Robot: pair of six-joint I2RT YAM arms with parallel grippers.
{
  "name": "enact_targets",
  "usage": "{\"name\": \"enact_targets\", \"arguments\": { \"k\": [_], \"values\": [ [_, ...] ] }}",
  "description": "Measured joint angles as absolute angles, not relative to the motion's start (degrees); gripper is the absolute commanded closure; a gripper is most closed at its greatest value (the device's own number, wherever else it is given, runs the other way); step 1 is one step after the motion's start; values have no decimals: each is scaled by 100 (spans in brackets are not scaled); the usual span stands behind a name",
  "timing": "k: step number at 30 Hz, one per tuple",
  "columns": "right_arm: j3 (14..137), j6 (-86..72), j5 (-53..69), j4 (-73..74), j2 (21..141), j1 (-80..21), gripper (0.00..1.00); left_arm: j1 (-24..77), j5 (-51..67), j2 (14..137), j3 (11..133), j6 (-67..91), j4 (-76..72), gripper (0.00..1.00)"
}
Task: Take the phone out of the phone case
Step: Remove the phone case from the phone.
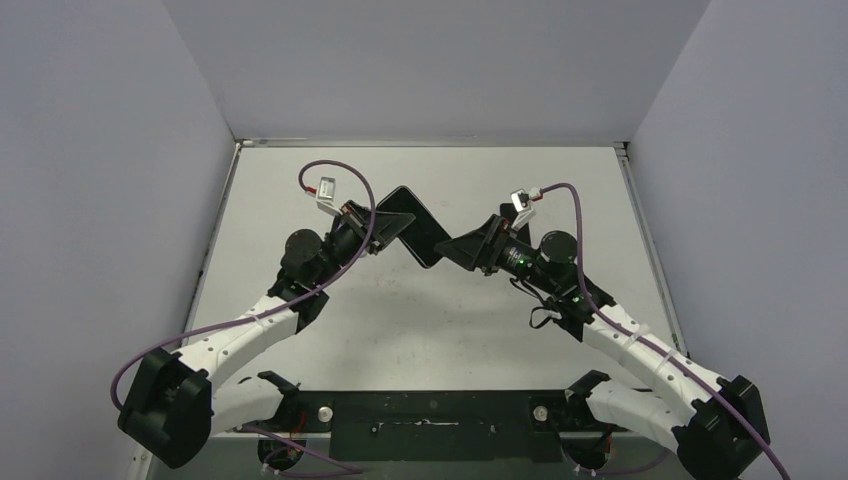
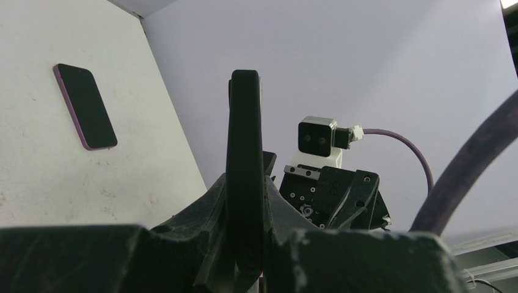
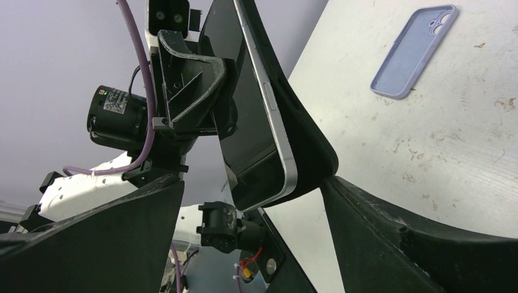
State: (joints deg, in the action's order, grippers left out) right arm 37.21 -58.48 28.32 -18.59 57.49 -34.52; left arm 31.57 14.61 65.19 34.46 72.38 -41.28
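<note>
A dark-screened phone (image 3: 253,128) with a silver rim sits in a black phone case (image 3: 308,152), held in mid-air over the table's middle (image 1: 425,232). Its silver edge shows bare along the case's side and lower corner. My left gripper (image 2: 244,189) is shut on the cased phone, one finger on the screen and one behind the case; the left wrist view shows the case (image 2: 244,140) edge-on. My right gripper (image 3: 253,189) is open wide around the lower corner, and its right finger (image 3: 366,213) touches the case. From above, the left gripper (image 1: 385,228) and the right gripper (image 1: 468,246) meet at the phone.
A lavender phone case (image 3: 415,52) lies flat on the white table (image 3: 440,152) in the right wrist view. A purple-rimmed phone (image 2: 85,107) lies face up on the table in the left wrist view. Grey walls enclose the table on three sides.
</note>
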Motion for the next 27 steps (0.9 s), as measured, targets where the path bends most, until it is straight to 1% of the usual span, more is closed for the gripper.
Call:
{"name": "enact_targets", "arguments": {
  "k": [5, 11, 19, 27],
  "values": [
    [3723, -5732, 2897, -1649, 5544, -3454, 10, 3155, 1546, 6447, 3446, 7240, -3999, 100],
    [3723, -5634, 2958, -1568, 5450, -3452, 10, 3153, 1634, 6394, 3446, 7262, -3962, 100],
    [3728, -5610, 3124, -1621, 5452, -3444, 13, 3124, 1684, 6386, 3444, 7266, -3942, 100],
    [3728, -5780, 3301, -2104, 5664, -3361, 16, 3039, 1647, 6383, 3446, 7286, -4053, 100]
  ]
}}
